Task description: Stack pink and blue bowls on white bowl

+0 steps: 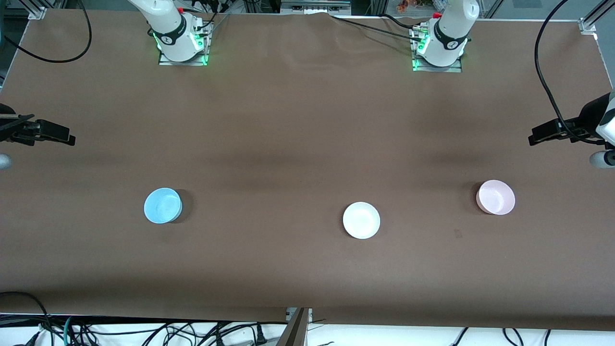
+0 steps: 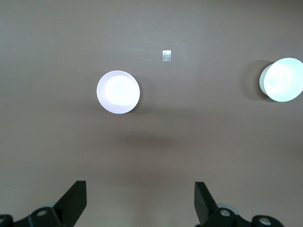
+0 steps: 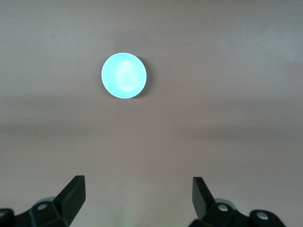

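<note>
We see nothing stacked yet: the blue bowl (image 1: 163, 205), white bowl (image 1: 361, 220) and pink bowl (image 1: 496, 197) sit apart on the worktop (image 1: 298, 144), the pink one at the white bowl's three o'clock and the blue at its nine, while the left gripper (image 2: 140, 201) and right gripper (image 3: 138, 198) hover with jaws released, holding nothing.

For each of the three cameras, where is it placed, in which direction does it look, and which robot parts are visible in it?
Front view: high, facing the robots; shows both bases, the table, blue bowl, white bowl, pink bowl, and both grippers at the table ends.
Left wrist view: looks down past the open left gripper at the pink and white bowls.
Right wrist view: looks down past the open right gripper at the blue bowl.
Shared: front and left wrist views both show the pink bowl.
</note>
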`<state>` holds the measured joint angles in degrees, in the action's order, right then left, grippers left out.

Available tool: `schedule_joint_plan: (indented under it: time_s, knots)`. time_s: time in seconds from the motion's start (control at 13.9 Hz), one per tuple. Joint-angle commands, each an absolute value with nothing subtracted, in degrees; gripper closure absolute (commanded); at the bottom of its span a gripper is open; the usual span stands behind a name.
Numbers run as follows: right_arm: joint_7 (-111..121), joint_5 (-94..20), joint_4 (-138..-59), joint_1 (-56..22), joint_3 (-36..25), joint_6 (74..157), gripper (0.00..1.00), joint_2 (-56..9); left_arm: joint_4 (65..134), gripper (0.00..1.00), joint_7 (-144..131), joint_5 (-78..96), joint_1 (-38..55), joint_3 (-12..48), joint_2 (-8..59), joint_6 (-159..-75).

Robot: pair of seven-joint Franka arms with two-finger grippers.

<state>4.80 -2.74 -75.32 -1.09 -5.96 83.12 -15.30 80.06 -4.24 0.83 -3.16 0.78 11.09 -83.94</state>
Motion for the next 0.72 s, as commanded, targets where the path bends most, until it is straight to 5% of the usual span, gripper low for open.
schedule_joint_plan:
  time_s: [0.0, 0.65]
  knots:
    - [4.57, -2.29, -73.83, -0.97, -5.8, 82.09, 0.0, -15.73, 81.56, 0.0, -4.83, -0.79, -3.52, 1.32, 9.67, -83.94]
    - [4.57, -2.29, -73.83, -0.97, -5.89, 80.07, 0.0, -15.47, 81.65, 0.0, -4.57, -0.79, -3.6, 0.97, 9.67, -83.76]
